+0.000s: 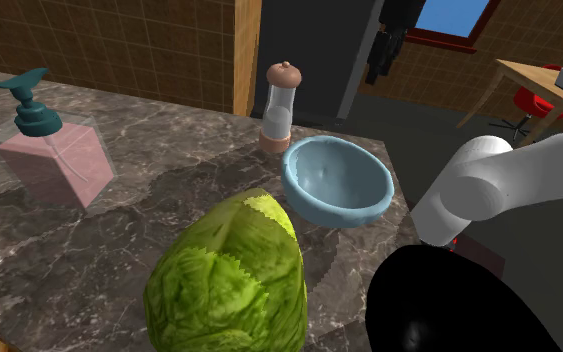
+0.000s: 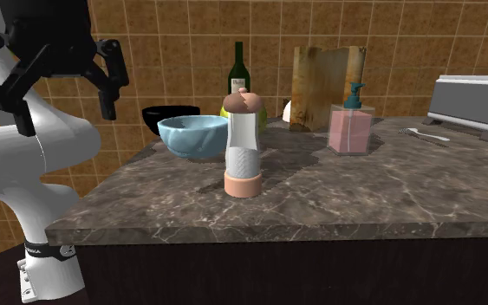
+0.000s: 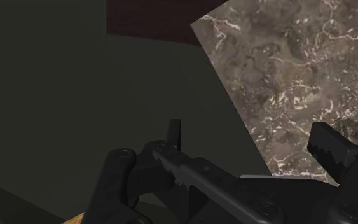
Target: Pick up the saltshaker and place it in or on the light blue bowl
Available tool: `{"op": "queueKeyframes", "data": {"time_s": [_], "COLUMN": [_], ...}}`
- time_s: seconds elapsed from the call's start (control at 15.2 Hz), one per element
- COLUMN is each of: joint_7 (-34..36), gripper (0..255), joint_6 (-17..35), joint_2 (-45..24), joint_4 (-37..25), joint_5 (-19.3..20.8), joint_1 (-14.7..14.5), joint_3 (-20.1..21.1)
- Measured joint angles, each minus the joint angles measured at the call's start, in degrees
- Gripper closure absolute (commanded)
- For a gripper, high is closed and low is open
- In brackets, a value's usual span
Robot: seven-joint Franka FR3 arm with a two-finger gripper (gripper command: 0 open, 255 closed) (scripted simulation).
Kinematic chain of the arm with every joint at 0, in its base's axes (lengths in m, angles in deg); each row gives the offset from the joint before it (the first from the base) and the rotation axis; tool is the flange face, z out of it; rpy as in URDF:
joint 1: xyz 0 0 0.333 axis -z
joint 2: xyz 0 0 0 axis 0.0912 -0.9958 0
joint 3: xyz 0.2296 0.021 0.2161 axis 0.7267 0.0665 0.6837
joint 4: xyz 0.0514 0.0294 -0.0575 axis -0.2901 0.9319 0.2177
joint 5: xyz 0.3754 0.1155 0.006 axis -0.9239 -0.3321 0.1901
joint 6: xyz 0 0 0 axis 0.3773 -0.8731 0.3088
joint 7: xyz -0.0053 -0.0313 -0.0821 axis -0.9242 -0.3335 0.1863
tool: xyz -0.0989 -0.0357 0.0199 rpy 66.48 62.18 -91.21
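Gripper (image 2: 64, 94), fingers apart and empty, hangs beside the counter (image 2: 363, 199); the upright saltshaker (image 2: 243, 147) stands lower, well apart, the light blue bowl (image 2: 192, 136) nearer.

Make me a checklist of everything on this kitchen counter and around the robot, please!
Surface: dark marbled counter.
Job's things: saltshaker upright near the counter's edge, next to the light blue bowl, which is empty.
Clutter: cabbage, pink soap dispenser, wine bottle, cutting board, toaster, black bowl.
Grippers: gripper open, holding nothing, raised beside the counter, away from the saltshaker.
Cables: nothing seen.
Surroundings: brown tiled wall, window, wooden table.
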Motion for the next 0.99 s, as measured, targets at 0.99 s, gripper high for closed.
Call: {"op": "queueKeyframes", "data": {"time_s": [0.99], "joint_7": [16.91], "gripper": [0], "joint_6": [0.62], "joint_2": [-15.18], "joint_4": [-15.58], "joint_5": [-10.18], "joint_1": [-4.43], "joint_3": [13.37]}}
